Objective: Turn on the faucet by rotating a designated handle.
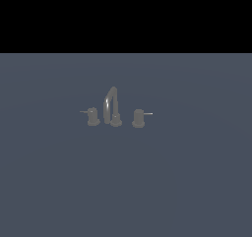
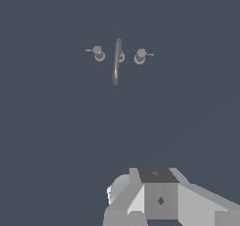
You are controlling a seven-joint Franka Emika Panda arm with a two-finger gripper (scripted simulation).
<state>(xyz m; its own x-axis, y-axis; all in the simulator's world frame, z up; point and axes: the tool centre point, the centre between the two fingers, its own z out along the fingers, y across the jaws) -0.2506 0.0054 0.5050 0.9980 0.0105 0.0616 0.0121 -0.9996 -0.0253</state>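
Tiny dull grey metal faucet (image 1: 114, 108) alone on a flat slate-blue desk (image 1: 197, 182), tool well clear of it.

Left of the tall arched spout (image 1: 111, 101) in the exterior view: small squat grey knob handle (image 1: 92, 117), flared at the base, thin dark rod lever (image 1: 84, 112) pointing away from the spout. Right of the spout: twin grey knob (image 1: 139, 118) with a paler, brighter lever (image 1: 147, 113), also pointing away. Both knobs just beside the spout's round base (image 1: 116, 121), not touching it. In the wrist view, only the pale grey blocky body of the tool (image 2: 159, 197) visible, well apart from the spout; fingers out of frame, opening impossible to tell.
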